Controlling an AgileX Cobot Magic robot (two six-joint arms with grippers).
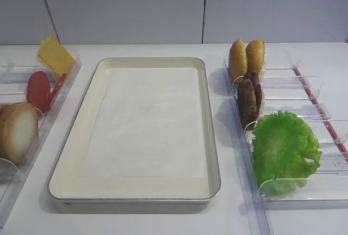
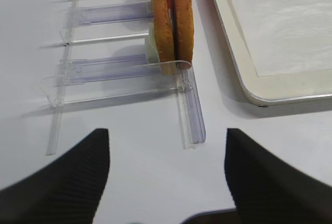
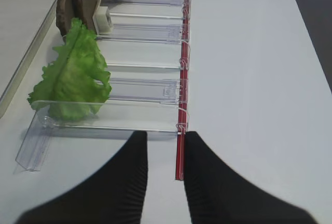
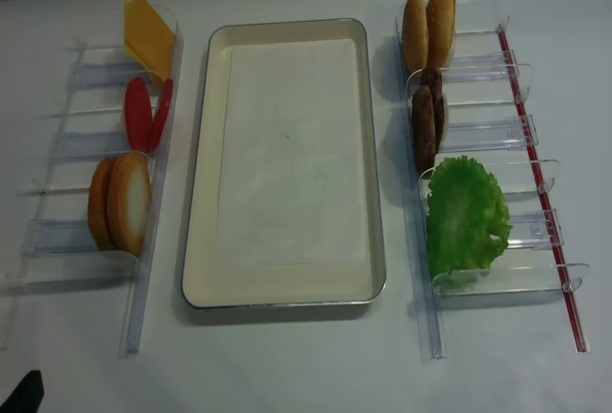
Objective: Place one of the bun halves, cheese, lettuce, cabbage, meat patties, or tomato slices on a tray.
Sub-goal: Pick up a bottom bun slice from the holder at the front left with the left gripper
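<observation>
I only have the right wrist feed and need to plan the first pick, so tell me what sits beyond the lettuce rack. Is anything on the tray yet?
Observer: No. The tray holds only its white paper liner.
Operator: What is on the far side of the tray?
Observer: A second clear rack holding cheese, tomato slices and two bun halves, all standing on edge.
Operator: Where is the other arm?
Observer: The left gripper hangs open just short of that rack's near end, in line with the bun halves, touching nothing.
Operator: What stands behind my meat patties?
Observer: Two golden domed buns, upright at the far end of your rack.
</observation>
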